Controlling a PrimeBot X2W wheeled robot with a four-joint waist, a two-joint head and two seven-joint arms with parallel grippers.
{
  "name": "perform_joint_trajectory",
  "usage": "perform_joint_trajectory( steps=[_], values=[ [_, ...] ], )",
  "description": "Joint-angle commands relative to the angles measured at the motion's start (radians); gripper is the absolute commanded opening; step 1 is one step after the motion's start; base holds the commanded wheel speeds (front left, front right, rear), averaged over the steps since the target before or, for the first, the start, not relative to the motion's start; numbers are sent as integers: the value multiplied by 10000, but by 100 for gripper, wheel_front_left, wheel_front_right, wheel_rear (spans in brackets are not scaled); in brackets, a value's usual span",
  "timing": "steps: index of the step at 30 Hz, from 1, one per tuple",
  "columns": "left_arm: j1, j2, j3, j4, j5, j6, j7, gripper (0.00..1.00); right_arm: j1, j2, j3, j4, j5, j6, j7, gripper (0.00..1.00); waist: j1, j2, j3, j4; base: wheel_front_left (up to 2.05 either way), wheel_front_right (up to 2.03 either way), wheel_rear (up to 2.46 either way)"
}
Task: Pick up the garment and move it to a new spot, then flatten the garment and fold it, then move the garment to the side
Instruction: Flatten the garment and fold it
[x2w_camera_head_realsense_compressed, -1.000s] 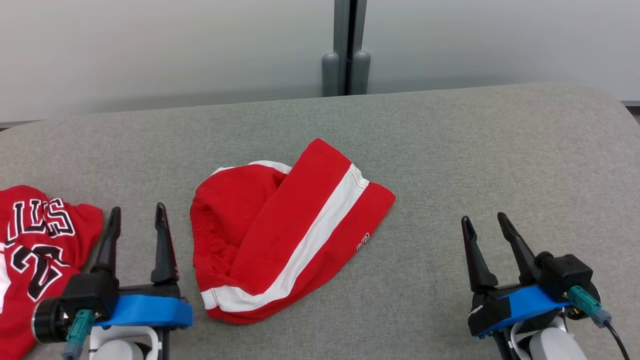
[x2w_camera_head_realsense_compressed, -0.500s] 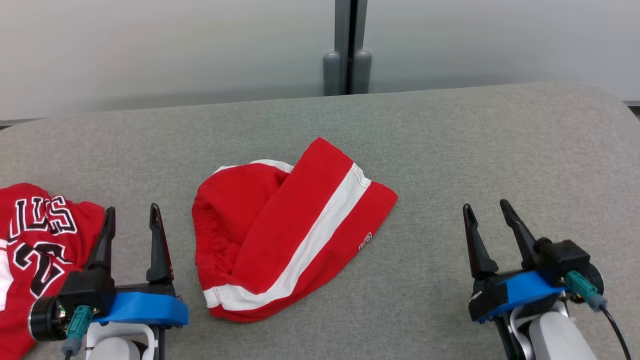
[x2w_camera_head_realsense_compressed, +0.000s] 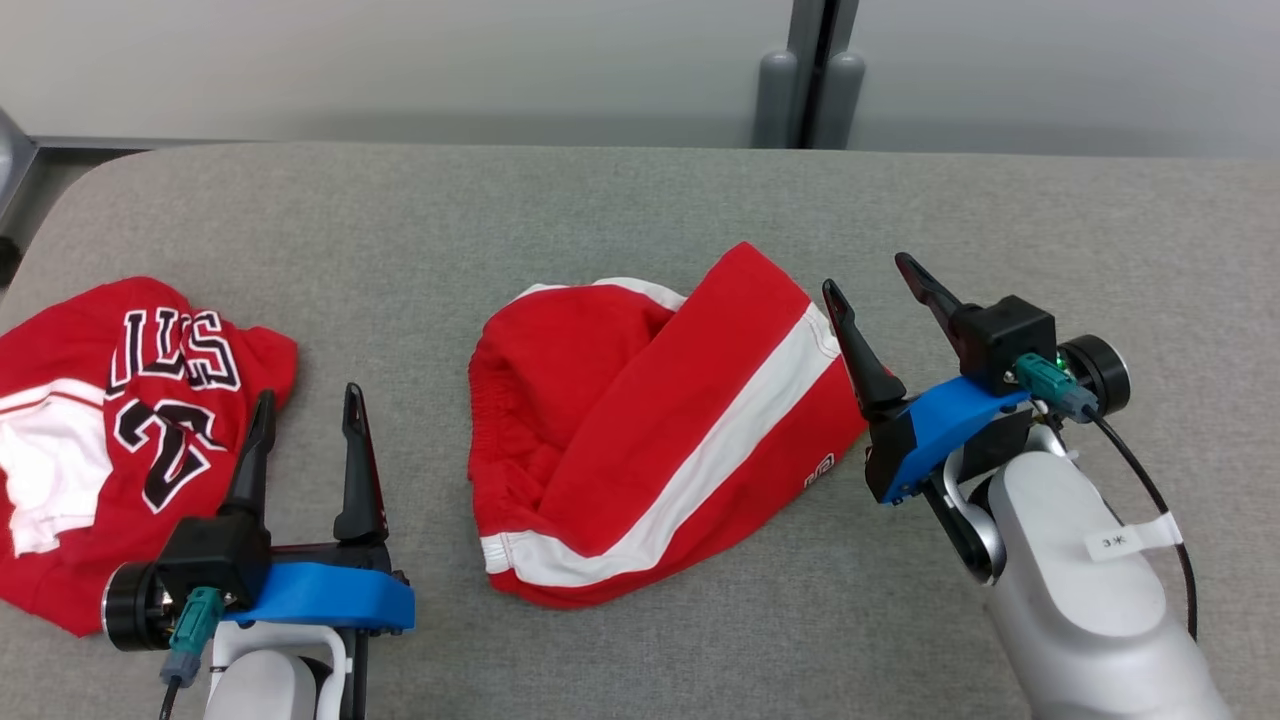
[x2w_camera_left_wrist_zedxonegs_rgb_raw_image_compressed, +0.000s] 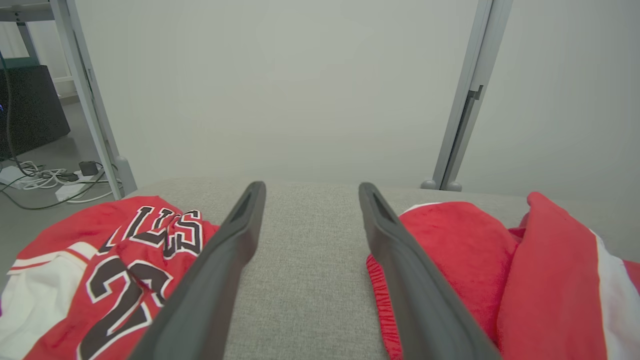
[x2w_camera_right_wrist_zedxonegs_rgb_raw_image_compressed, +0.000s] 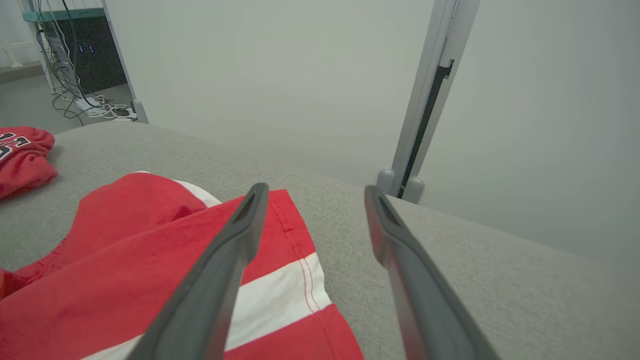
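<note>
Beside the red jersey (x2w_camera_head_realsense_compressed: 130, 420) the left claw (x2w_camera_head_realsense_compressed: 307, 393) is hovering, fingers apart, the red-and-white shorts (x2w_camera_head_realsense_compressed: 650, 430) are lying bunched mid-worktop (x2w_camera_head_realsense_compressed: 600, 200), and the right claw (x2w_camera_head_realsense_compressed: 864, 271), likewise spread, is hanging at their right hem, so the pick-up looks to be starting and is calling for a descent and a pinch on that edge.

Backs onto a pale, evenly lit wall (x2w_camera_head_realsense_compressed: 400, 60) of plain panels, split by a grey post (x2w_camera_head_realsense_compressed: 805, 30) with two rounded feet (x2w_camera_head_realsense_compressed: 777, 95). Spreads grey fabric over the round-cornered table (x2w_camera_head_realsense_compressed: 640, 200). Gives way at the left to grey floor (x2w_camera_left_wrist_zedxonegs_rgb_raw_image_compressed: 25, 225), tangled cables (x2w_camera_left_wrist_zedxonegs_rgb_raw_image_compressed: 50, 176) and a dark cabinet (x2w_camera_left_wrist_zedxonegs_rgb_raw_image_compressed: 30, 110).
</note>
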Motion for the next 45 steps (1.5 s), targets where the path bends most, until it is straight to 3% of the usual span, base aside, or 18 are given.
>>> perform_joint_trajectory(
  steps=[1,11,21,22,23,24,35,45],
  values=[
    [-215,-67,-1,18,72,-56,-28,100,-342,-118,92,323,-24,5,57,100,-1,0,272,308,0,0,0],
    [-691,-368,-62,141,190,-282,-28,100,-1650,-626,559,3196,78,3,355,100,-1,0,835,1102,0,0,0],
    [-879,-526,-135,285,291,-418,-28,100,-2166,-505,1130,5596,405,3,423,100,-1,0,955,1338,0,0,0],
    [-886,-537,-138,302,301,-418,-27,100,-2214,-485,1190,5744,445,3,381,92,-1,0,943,1325,0,0,0],
    [-886,-551,-134,316,302,-417,-28,100,-2260,-459,1244,5829,511,3,259,37,-1,0,928,1298,0,0,0],
    [-875,-560,-114,324,302,-423,-28,100,-2305,-434,1285,5907,575,3,156,0,-1,0,907,1250,0,0,0],
    [-399,-585,224,462,410,-512,-28,100,-1760,-432,1645,5583,1132,3,-1028,0,-1,0,81,260,0,0,0],
    [94,-564,540,392,502,-574,-27,100,761,-661,1363,2386,1528,3,-1067,0,-1,0,-413,-896,0,0,0]
  ],
)
